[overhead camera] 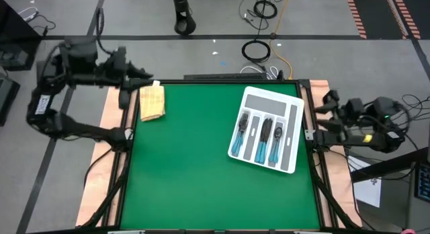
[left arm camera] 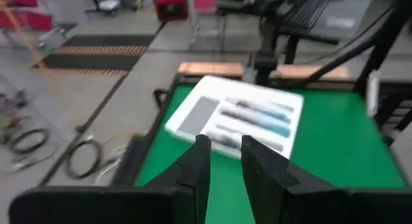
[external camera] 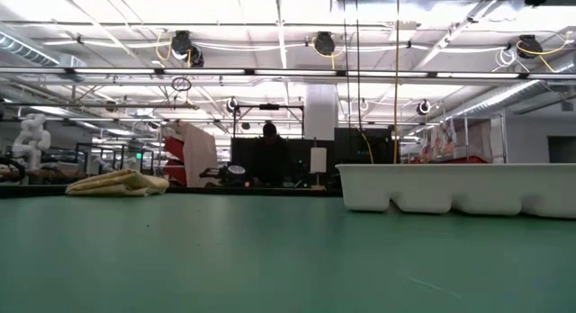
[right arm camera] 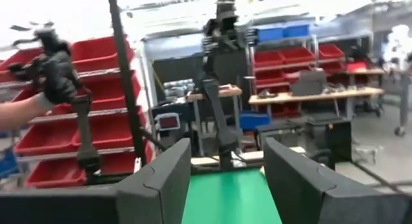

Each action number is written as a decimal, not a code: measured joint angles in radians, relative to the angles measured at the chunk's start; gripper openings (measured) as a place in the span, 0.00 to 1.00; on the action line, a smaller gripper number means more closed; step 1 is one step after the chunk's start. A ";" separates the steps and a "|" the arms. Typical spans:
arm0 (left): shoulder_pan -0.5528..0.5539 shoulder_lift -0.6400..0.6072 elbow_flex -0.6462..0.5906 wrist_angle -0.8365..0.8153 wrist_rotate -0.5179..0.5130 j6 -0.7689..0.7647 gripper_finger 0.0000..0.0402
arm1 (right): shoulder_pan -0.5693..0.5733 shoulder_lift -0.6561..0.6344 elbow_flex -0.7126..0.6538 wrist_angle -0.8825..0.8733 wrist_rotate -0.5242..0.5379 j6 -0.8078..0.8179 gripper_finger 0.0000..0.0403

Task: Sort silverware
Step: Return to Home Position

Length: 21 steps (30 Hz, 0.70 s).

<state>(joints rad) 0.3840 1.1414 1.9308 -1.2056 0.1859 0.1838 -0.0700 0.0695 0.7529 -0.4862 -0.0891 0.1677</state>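
The silverware (overhead camera: 261,138), with teal handles and silvery heads, lies in the compartments of a white divided tray (overhead camera: 272,94) on the right half of the green table. The left wrist view also shows the tray (left arm camera: 199,114) and the silverware (left arm camera: 261,118). In the low view only the tray's wall (external camera: 450,189) shows. My left gripper (overhead camera: 144,76) (left arm camera: 225,156) is raised off the table's far left corner, open and holding nothing. My right gripper (overhead camera: 322,120) (right arm camera: 225,166) is beyond the table's right edge, open, with nothing between its fingers.
A folded yellow cloth (overhead camera: 152,101) (external camera: 117,183) lies at the table's far left corner, just below my left gripper. A person's dark-gloved hand (right arm camera: 48,76) shows in the room beyond the table. Cables (overhead camera: 256,51) lie on the floor behind the far edge.
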 joint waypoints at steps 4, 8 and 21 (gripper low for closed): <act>0.000 -0.188 -0.421 0.379 0.097 -0.068 0.22 | 0.000 -0.067 -0.156 0.186 0.023 0.050 0.45; -0.014 -0.352 -0.824 0.748 0.208 -0.144 0.22 | 0.000 -0.049 -0.233 0.279 -0.026 0.083 0.45; -0.070 -0.835 -1.609 1.469 0.198 -0.397 0.22 | 0.000 -0.067 -0.529 0.703 -0.078 0.039 0.45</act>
<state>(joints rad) 0.3143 0.3067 0.3217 0.2639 0.3844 -0.2131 -0.0703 0.0025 0.2241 0.2170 -0.1675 0.2063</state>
